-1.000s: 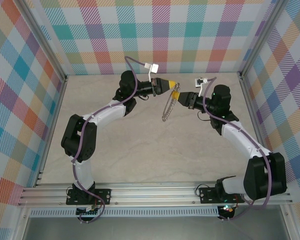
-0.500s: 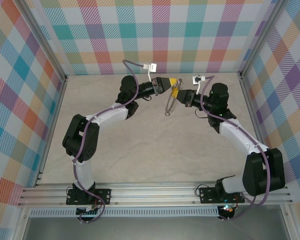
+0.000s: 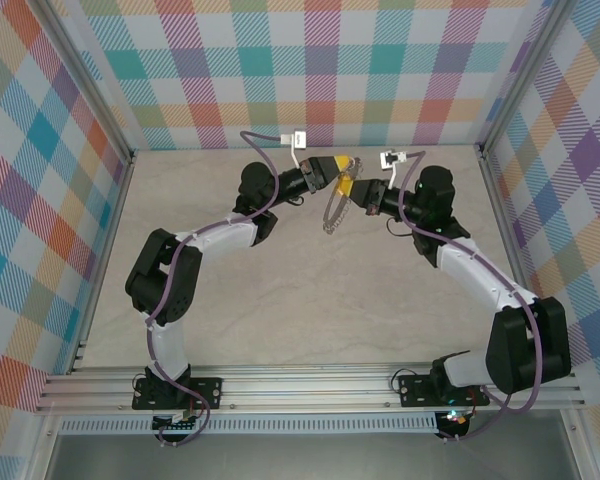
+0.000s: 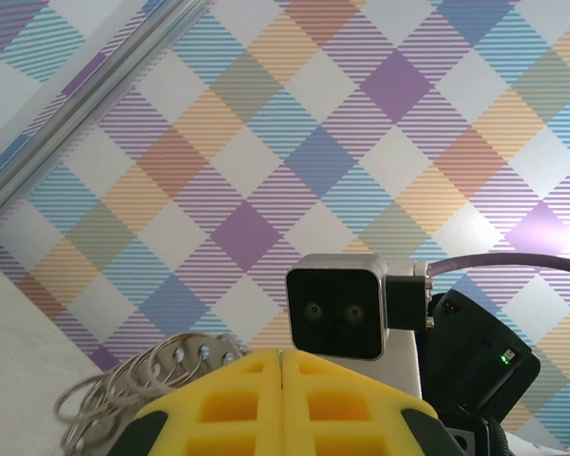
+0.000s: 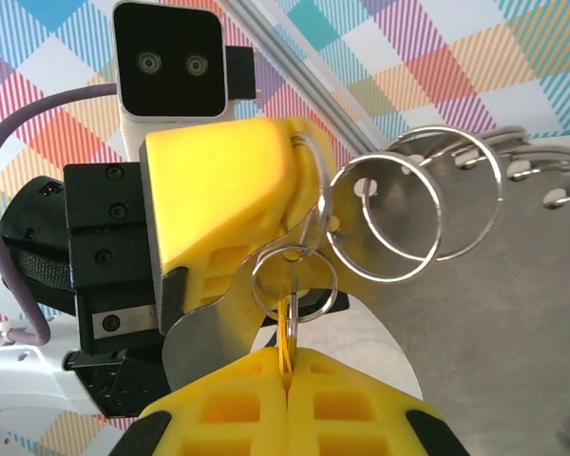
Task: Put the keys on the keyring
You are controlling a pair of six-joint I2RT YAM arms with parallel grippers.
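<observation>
The left pincer (image 3: 341, 170) is raised off the table (image 3: 280, 300) with its yellow fingers (image 4: 237, 404) pressed together and no gap between them in its own wrist view; the keyring (image 3: 331, 212) hangs from its tips, trailing down below the pincer, chain-like and edge-on from above; in the left wrist view a bunch of silvery wire loops (image 4: 123, 385) sits just beside the left finger, low and to its left; the right pincer (image 3: 364, 194) faces it tip to tip, just beside it, with the keyring between the two; its yellow fingers (image 5: 228, 418) are clamped on the key (image 5: 289, 334), which shows as a thin yellow-orange sliver standing edge-on straight out of the seam between them; just beyond those tips a small silver ring (image 5: 293, 281) surrounds the top of the key, touching the larger loops (image 5: 413, 204) that fan out to the right of the left pincer's yellow finger; whether the key is already threaded on a loop I cannot tell; a flat silvery plate (image 5: 201, 334) lies under that finger, close to the right pincer's tips.
</observation>
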